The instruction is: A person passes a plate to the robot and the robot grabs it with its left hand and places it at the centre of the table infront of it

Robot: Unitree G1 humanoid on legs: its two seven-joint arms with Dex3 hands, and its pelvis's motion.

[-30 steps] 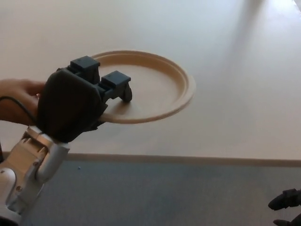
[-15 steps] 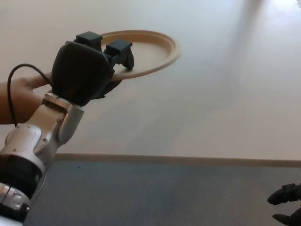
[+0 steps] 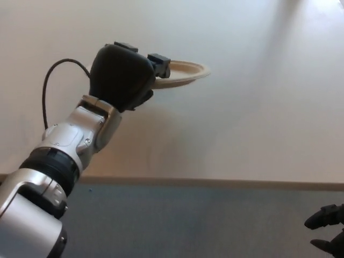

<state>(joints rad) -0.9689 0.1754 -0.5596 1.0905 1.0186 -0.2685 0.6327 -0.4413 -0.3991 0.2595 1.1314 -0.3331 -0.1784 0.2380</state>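
Only one view is given, taken from a camera on the robot's head and aimed downward and forward over the desk (image 3: pixel 258 107), whose pale surface fills the upper two thirds of the frame. The near edge of the desk is seen as a light band running across the lower part of the frame, with grey floor (image 3: pixel 188 226) below it. The camera sits close to the robot's own body: the left arm (image 3: pixel 59 161) is seen large from the lower left, and a small part of the right hand (image 3: pixel 328 231) is caught at the lower right corner. No second view is supplied for comparison.
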